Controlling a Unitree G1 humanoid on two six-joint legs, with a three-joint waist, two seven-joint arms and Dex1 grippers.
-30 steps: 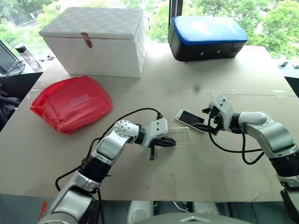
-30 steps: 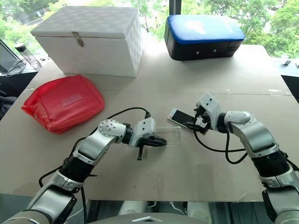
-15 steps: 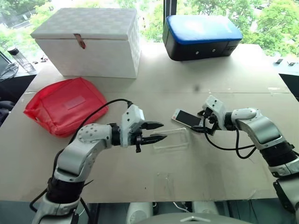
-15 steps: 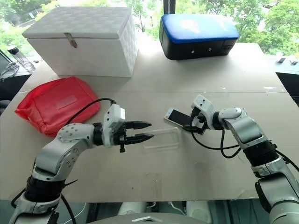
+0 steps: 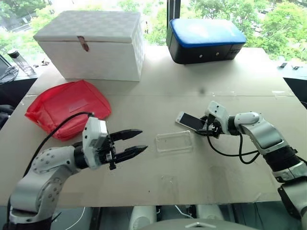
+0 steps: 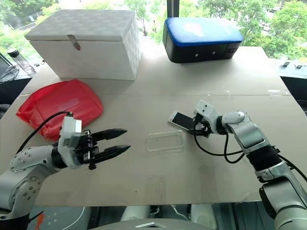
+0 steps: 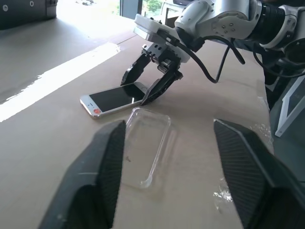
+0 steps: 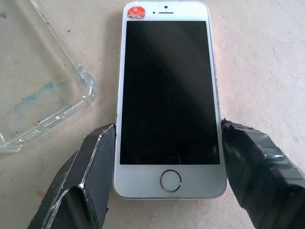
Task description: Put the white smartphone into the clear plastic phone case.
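The thin clear plastic phone case (image 5: 174, 142) is barely discernible. The slim white smartphone (image 8: 168, 100) is clamped at its home-button end by the right gripper (image 8: 167, 183), lengthwise away from it. The left gripper (image 5: 130, 143) is spread, empty.

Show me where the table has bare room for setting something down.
Free: the near strip before the clear plastic phone case, and the stretch between the red pouch and the white smartphone. Crowded: the far edge, with the white box and the blue-topped case.

Open bench (image 5: 144, 182) lies between the left gripper (image 5: 135, 142) and the clear plastic phone case (image 5: 173, 142); beyond it, the right gripper (image 5: 209, 128) (jaws flanking the white smartphone (image 5: 191, 120)) blocks that side.
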